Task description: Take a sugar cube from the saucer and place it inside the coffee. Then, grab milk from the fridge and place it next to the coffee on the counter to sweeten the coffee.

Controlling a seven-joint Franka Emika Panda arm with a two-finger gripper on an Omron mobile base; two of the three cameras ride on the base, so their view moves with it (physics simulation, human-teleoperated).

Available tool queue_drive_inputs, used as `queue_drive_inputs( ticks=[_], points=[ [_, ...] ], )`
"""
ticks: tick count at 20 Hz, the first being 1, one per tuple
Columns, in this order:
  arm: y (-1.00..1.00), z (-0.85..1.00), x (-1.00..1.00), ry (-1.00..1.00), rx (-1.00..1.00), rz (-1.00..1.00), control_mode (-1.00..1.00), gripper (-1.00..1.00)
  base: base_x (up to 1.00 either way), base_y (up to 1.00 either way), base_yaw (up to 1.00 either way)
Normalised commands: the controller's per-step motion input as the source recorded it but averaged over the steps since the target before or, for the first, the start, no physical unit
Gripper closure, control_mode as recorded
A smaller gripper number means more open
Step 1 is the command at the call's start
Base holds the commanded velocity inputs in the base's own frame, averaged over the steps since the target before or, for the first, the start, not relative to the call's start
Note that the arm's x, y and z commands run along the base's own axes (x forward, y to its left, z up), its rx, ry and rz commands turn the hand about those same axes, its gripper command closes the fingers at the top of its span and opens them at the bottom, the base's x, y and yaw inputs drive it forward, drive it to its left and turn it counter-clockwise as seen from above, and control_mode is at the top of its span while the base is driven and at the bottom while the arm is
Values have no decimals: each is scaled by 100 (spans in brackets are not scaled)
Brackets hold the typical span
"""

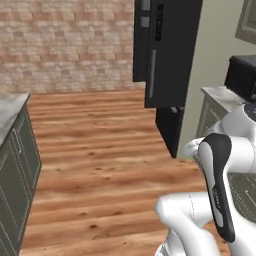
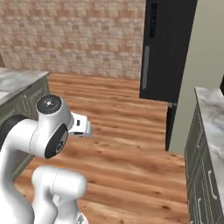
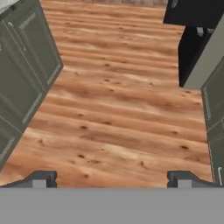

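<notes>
Step in hand: travel toward the tall black fridge (image 1: 167, 50), judged from the base facing it across the wooden plank floor (image 1: 100, 150); milk leg of the task, or a reposition.
Jaws: two dark tips (image 3: 112, 179) spread as wide as they go, nothing between them, only floor beyond.
Fridge: one door open, long grey handle (image 1: 151, 72) facing the room.
Surface: grey-white marble-patterned counter (image 2: 214, 118) on olive-green cabinets just right of the fridge; another stretch at far left (image 1: 10, 110).
Next move: approach closer, then line up on the handle.
Hidden: milk, cup, saucer; black appliance (image 1: 242, 77) cut off by the frame.
</notes>
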Motion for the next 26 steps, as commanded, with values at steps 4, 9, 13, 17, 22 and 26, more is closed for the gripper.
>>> queue_drive_inputs(
  ticks=[4, 9, 13, 17, 22, 26],
  points=[
    [0, 0, 0, 0, 0, 0, 100, -100, 100, 1, 6],
    [0, 0, 0, 0, 0, 0, 100, -100, 100, 20, 2],
    [0, 0, 0, 0, 0, 0, 100, -100, 100, 30, 0],
    [0, 0, 0, 0, 0, 0, 100, -100, 100, 43, 0],
    [0, 0, 0, 0, 0, 0, 100, -100, 100, 65, -3],
    [0, 0, 0, 0, 0, 0, 100, -100, 100, 71, -15]
  ],
)
